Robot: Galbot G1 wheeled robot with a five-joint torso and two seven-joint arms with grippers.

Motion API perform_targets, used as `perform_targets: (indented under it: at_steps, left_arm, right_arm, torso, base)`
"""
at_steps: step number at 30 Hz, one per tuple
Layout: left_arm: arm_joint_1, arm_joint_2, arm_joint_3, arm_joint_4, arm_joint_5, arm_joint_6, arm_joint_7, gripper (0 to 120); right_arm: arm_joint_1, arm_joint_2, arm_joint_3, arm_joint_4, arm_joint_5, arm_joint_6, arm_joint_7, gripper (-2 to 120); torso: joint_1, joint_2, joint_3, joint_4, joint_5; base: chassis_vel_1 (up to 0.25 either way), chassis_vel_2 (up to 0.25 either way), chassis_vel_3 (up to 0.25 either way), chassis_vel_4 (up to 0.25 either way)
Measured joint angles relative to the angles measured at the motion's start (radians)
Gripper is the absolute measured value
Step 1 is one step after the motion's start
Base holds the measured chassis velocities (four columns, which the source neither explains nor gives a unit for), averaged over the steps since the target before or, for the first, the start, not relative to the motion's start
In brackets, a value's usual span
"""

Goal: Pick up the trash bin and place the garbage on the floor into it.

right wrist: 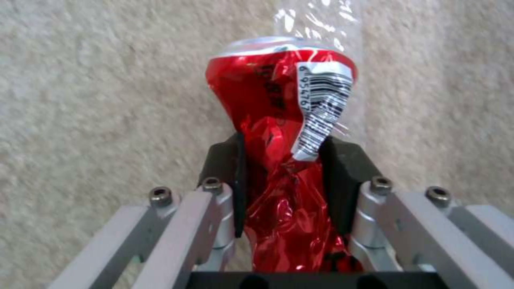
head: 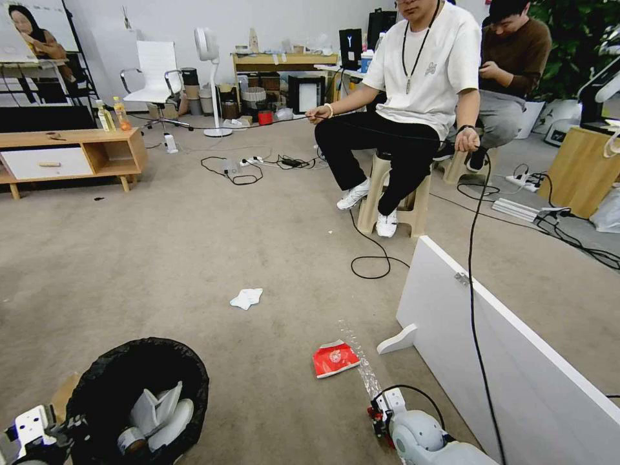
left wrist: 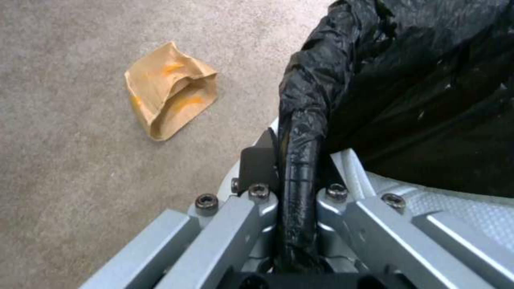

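Note:
The trash bin (head: 139, 387), lined with a crinkled black bag, sits at the lower left with white scraps inside. My left gripper (head: 61, 429) is shut on its rim, and the left wrist view shows the bag-covered rim (left wrist: 300, 160) pinched between the fingers. Low at centre right, my right gripper (head: 381, 413) is closing on a crushed red can (right wrist: 284, 120) just above the carpet. More garbage lies on the floor: a flat red snack packet (head: 334, 358), a white tissue (head: 246, 298), and a crumpled brown paper bag (left wrist: 171, 90) beside the bin.
A white board panel (head: 516, 361) stands on edge along the right. A black cable (head: 471, 258) hangs in front of it. A strip of clear plastic (head: 361, 365) lies by the red packet. A person sits on a stool (head: 397, 200) ahead, and a low wooden cabinet (head: 71, 155) is at the far left.

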Motion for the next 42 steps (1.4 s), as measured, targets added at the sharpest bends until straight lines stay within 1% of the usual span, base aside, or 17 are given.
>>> perform_targets:
  at_steps: [5, 7, 11, 13, 14, 15, 16, 17, 18, 20, 24, 31, 33, 38, 39, 40, 42]
  left_arm:
    - [-0.001, -0.001, 0.004, 0.001, 0.002, 0.0, 0.0, 3]
    - [-0.001, 0.002, 0.005, -0.002, 0.001, 0.0, 0.0, 3]
    - [-0.002, 0.004, 0.005, -0.007, -0.004, 0.0, -0.001, 3]
    - [-0.007, 0.011, 0.004, -0.008, -0.018, 0.0, -0.007, 3]
    - [-0.007, 0.011, 0.004, -0.008, -0.018, 0.0, -0.007, 3]
    - [-0.012, 0.016, 0.003, -0.008, -0.036, 0.0, -0.017, 3]
    - [-0.012, 0.016, 0.003, -0.008, -0.036, 0.0, -0.017, 3]
    - [-0.017, 0.022, 0.002, -0.008, -0.05, 0.0, -0.025, 3]
    - [-0.017, 0.022, 0.002, -0.008, -0.05, 0.0, -0.025, 3]
    - [-0.027, 0.033, -0.002, -0.007, -0.065, 0.0, -0.039, 3]
    - [-0.036, 0.043, -0.007, -0.005, -0.077, 0.0, -0.051, 3]
    - [-0.039, 0.056, -0.01, -0.004, -0.09, 0.0, -0.057, 3]
    - [-0.039, 0.06, -0.009, -0.008, -0.098, 0.0, -0.059, 3]
    - [-0.04, 0.063, -0.005, -0.013, -0.101, 0.0, -0.06, 3]
    - [-0.04, 0.066, -0.002, -0.017, -0.102, 0.0, -0.061, 3]
    - [-0.04, 0.066, -0.002, -0.017, -0.102, 0.0, -0.061, 3]
    - [-0.038, 0.071, 0.004, -0.026, -0.105, 0.0, -0.062, 3]
  right_arm:
    - [-0.007, -0.019, 0.001, 0.025, 0.004, 0.001, 0.008, 26]
    - [-0.014, -0.051, 0.018, 0.086, 0.03, 0.005, 0.023, 26]
    - [-0.02, -0.077, 0.04, 0.144, 0.048, 0.01, 0.031, 26]
    - [-0.009, -0.106, 0.074, 0.239, 0.051, 0.041, 0.035, 26]
    - [-0.009, -0.106, 0.074, 0.239, 0.051, 0.041, 0.035, 26]
    - [0.005, -0.115, 0.082, 0.291, 0.059, 0.051, 0.037, 26]
    - [0.005, -0.115, 0.082, 0.291, 0.059, 0.051, 0.037, 26]
    - [0.031, -0.126, 0.086, 0.355, 0.067, 0.065, 0.04, 26]
    - [0.031, -0.126, 0.086, 0.355, 0.067, 0.065, 0.04, 26]
    - [0.079, -0.142, 0.078, 0.456, 0.086, 0.091, 0.044, 26]
    - [0.138, -0.152, 0.051, 0.535, 0.103, 0.13, 0.046, 26]
    - [0.222, -0.141, 0.003, 0.608, 0.149, 0.189, 0.05, 26]
    - [0.278, -0.121, -0.031, 0.645, 0.181, 0.222, 0.05, 26]
    - [0.329, -0.097, -0.072, 0.678, 0.218, 0.237, 0.053, 26]
    - [0.368, -0.077, -0.098, 0.698, 0.243, 0.247, 0.054, 26]
    - [0.368, -0.077, -0.098, 0.698, 0.243, 0.247, 0.054, 26]
    - [0.465, -0.02, -0.168, 0.732, 0.312, 0.267, 0.058, 26]
  torso:
    - [0.0, 0.0, 0.0, -0.0003, 0.0001]
    - [0.0, 0.0, 0.0, 0.0001, 0.0]
    - [0.0, 0.0, 0.0, -0.0001, 0.0002]
    - [0.0, 0.0, 0.0, -0.0002, -0.0001]
    - [0.0, 0.0, 0.0, -0.0002, -0.0001]
    - [0.0, 0.0, 0.0, -0.0001, 0.0003]
    - [0.0, 0.0, 0.0, -0.0001, 0.0003]
    - [0.0, 0.0, 0.0, 0.0002, 0.0001]
    - [0.0, 0.0, 0.0, 0.0002, 0.0001]
    - [0.0, 0.0, 0.0, 0.0001, 0.0]
    - [0.0, 0.0, 0.0, 0.0001, 0.0]
    - [0.0, 0.0, 0.0, -0.0001, 0.0001]
    - [0.0, 0.0, 0.0, 0.0002, -0.0002]
    - [0.0, 0.0, 0.0, -0.0001, 0.0]
    - [0.0, 0.0, 0.0, -0.0001, 0.0002]
    - [0.0, 0.0, 0.0, -0.0001, 0.0002]
    - [0.0, 0.0, 0.0, 0.0002, 0.0]
  base:
    - [0.0, 0.0, 0.0, 0.0]
    - [0.0, 0.0, 0.0, 0.0]
    - [0.0, 0.0, 0.0, 0.0]
    - [0.0, 0.0, 0.0, 0.0]
    - [0.0, 0.0, 0.0, 0.0]
    - [0.0, 0.0, 0.0, 0.0]
    - [0.0, 0.0, 0.0, 0.0]
    - [0.0, 0.0, 0.0, 0.0]
    - [0.0, 0.0, 0.0, 0.0]
    - [0.0, 0.0, 0.0, 0.0]
    - [0.0, 0.0, 0.0, 0.0]
    - [0.0, 0.0, 0.0, 0.0]
    - [0.0, 0.0, 0.0, 0.0]
    - [0.0, 0.0, 0.0, 0.0]
    - [0.0, 0.0, 0.0, 0.0]
    - [0.0, 0.0, 0.0, 0.0]
    - [0.0, 0.0, 0.0, 0.0]
